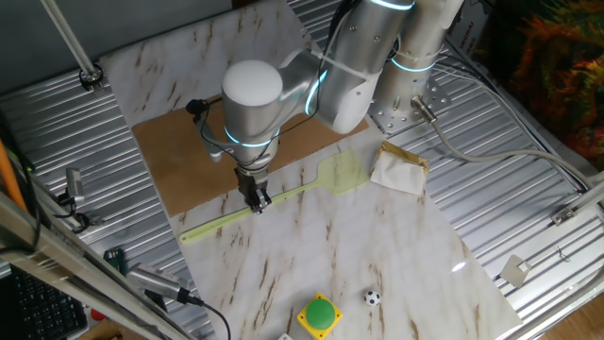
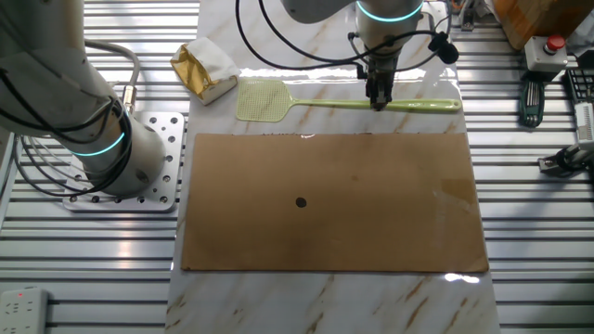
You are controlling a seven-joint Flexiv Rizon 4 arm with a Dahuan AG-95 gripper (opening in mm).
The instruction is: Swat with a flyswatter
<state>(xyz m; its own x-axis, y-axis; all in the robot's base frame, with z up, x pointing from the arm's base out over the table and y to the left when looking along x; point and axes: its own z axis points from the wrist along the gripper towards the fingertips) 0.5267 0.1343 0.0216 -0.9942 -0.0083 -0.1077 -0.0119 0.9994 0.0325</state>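
The pale yellow-green flyswatter (image 1: 283, 196) lies flat on the marble sheet just in front of the brown board (image 1: 179, 161). Its mesh head (image 1: 342, 173) points toward the paper packet. In the other fixed view the flyswatter (image 2: 325, 103) lies along the board's (image 2: 371, 213) far edge, with its head (image 2: 262, 100) at the left. My gripper (image 1: 258, 202) points straight down on the handle past its middle, toward the tail end. Its fingers look closed on the handle (image 2: 379, 104). A small black dot (image 2: 301, 201) sits on the board.
A crumpled white-and-tan paper packet (image 1: 398, 168) lies next to the swatter's head and shows in the other view too (image 2: 206, 70). A green button on a yellow base (image 1: 320, 314) and a small ball (image 1: 372, 297) sit near the marble's front edge. The arm's base (image 2: 102, 139) stands right of the board.
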